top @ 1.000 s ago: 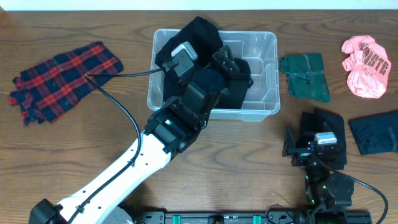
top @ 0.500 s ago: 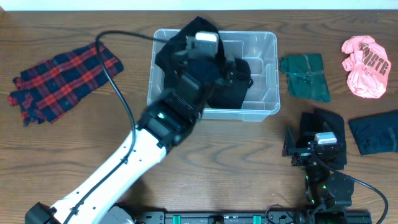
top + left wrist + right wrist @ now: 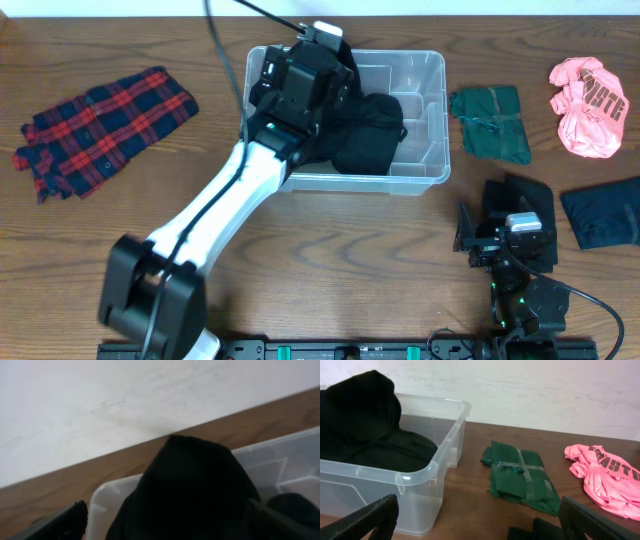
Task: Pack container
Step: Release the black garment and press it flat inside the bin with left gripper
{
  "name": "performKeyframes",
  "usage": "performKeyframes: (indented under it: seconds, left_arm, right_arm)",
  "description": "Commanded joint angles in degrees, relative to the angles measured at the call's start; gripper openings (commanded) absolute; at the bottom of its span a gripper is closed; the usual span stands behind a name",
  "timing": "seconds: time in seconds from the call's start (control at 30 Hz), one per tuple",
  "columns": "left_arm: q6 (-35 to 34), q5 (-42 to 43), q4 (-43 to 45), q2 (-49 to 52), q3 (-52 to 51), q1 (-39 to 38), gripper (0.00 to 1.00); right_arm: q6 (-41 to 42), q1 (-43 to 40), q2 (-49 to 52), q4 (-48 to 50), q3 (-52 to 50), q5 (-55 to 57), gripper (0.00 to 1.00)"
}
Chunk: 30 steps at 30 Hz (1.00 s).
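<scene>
The clear plastic container (image 3: 425,120) stands at the back middle of the table and holds a black garment (image 3: 370,130). Part of the garment rises in a peak at the back-left corner. My left gripper (image 3: 303,62) is over that corner. In the left wrist view its fingers (image 3: 165,522) are wide apart, with the black garment (image 3: 190,485) bulging up between them and the container (image 3: 295,455) behind. My right gripper (image 3: 490,228) is open and empty at the front right. The right wrist view (image 3: 480,520) shows the container (image 3: 420,475) and the garment (image 3: 365,410).
A red plaid cloth (image 3: 100,125) lies at the left. A folded green cloth (image 3: 490,120) (image 3: 520,475) lies right of the container, and a pink shirt (image 3: 588,105) (image 3: 602,472) at the far right. A dark cloth (image 3: 605,212) and a black cloth (image 3: 525,195) lie by the right gripper.
My left arm has swung from above the container's front to its back-left corner, stretching out across the table. The right arm has not moved.
</scene>
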Motion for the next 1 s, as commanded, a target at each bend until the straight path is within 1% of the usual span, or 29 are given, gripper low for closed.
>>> performKeyframes:
  seconds: [0.0,0.17,0.43,0.6,0.77,0.97]
  left_arm:
    - [3.39,-0.42,4.13,4.76,1.44,1.42,0.98]
    - [3.39,-0.39,7.96,10.38,1.44,2.67,0.98]
    - [3.32,-0.37,7.06,17.31,1.44,2.8,0.98]
    - [0.87,-0.13,2.51,19.28,1.44,2.45,0.98]
    - [-3.48,-0.11,-5.22,19.28,1.44,1.36,0.98]
    - [-11.56,0.37,-14.58,19.26,1.44,-0.76,0.98]
  right_arm:
    - [-0.9,-0.33,-0.35,0.0,-0.26,-0.44,0.99]
    - [-0.9,-0.33,-0.35,0.0,-0.26,-0.44,0.99]
    - [-0.9,-0.33,-0.35,0.0,-0.26,-0.44,0.99]
    - [-0.9,-0.33,-0.35,0.0,-0.26,-0.44,0.99]
    - [-0.9,-0.33,-0.35,0.0,-0.26,-0.44,0.99]
    - [-0.9,-0.33,-0.35,0.0,-0.26,-0.44,0.99]
